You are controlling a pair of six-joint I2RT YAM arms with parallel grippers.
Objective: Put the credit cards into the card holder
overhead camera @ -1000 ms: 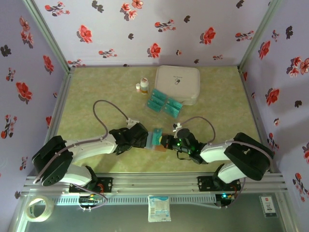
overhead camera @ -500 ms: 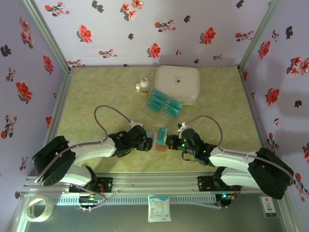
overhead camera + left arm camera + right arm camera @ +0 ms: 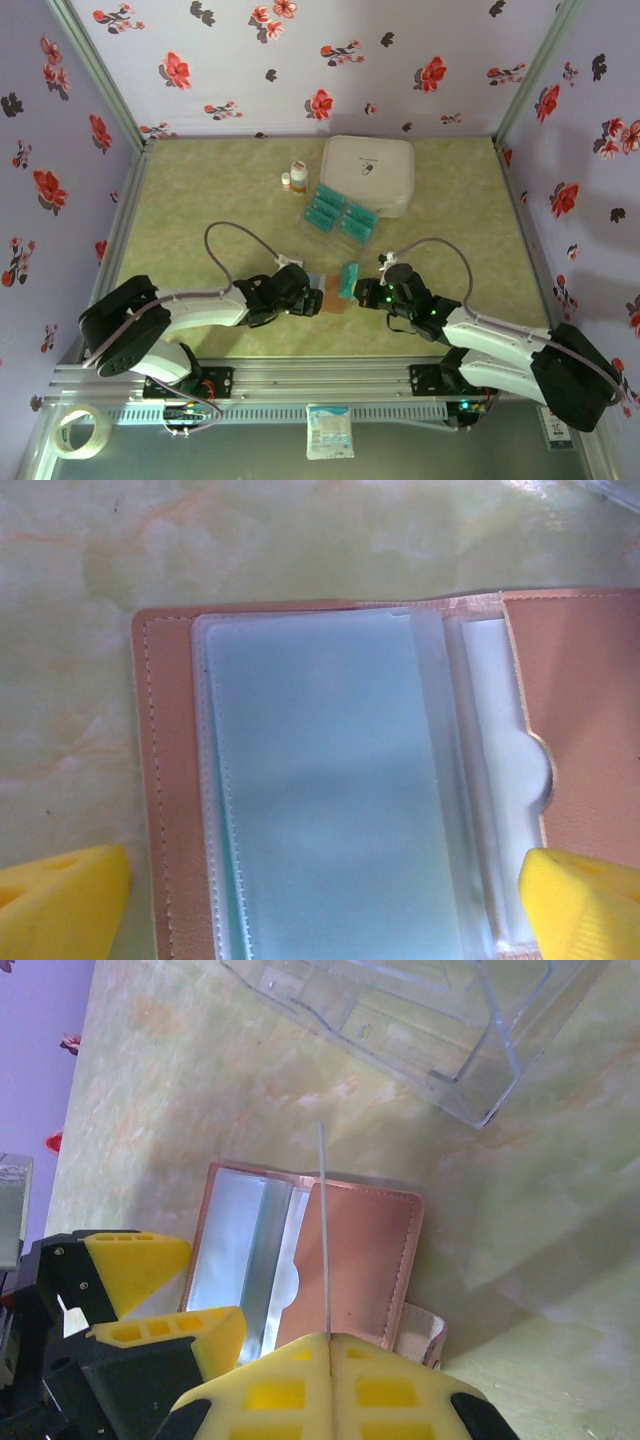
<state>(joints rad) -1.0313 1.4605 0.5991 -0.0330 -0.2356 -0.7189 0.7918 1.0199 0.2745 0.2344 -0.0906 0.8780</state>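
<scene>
The card holder [image 3: 170, 780] lies open on the table, reddish-brown outside with pale blue clear sleeves [image 3: 320, 790]. My left gripper [image 3: 320, 920] is open, its yellow fingertips [image 3: 60, 900] straddling the holder's near end with nothing gripped. In the top view the left gripper [image 3: 308, 297] sits at the holder's [image 3: 328, 300] left edge. My right gripper [image 3: 328, 1345] is shut on one teal credit card [image 3: 324, 1230], seen edge-on and held upright above the holder's brown flap [image 3: 350, 1260]. From above, that card [image 3: 348, 280] stands just right of the holder. More credit cards [image 3: 340, 215] sit in the clear tray.
The clear plastic tray [image 3: 420, 1020] stands beyond the holder. A large white zipped case [image 3: 368, 172] lies at the back, with two small bottles [image 3: 296, 173] to its left. Flowered walls close in the table on three sides.
My right gripper has drawn to the right with the card, from over the holder to its right edge. The left gripper has slid right onto the holder's left end.
</scene>
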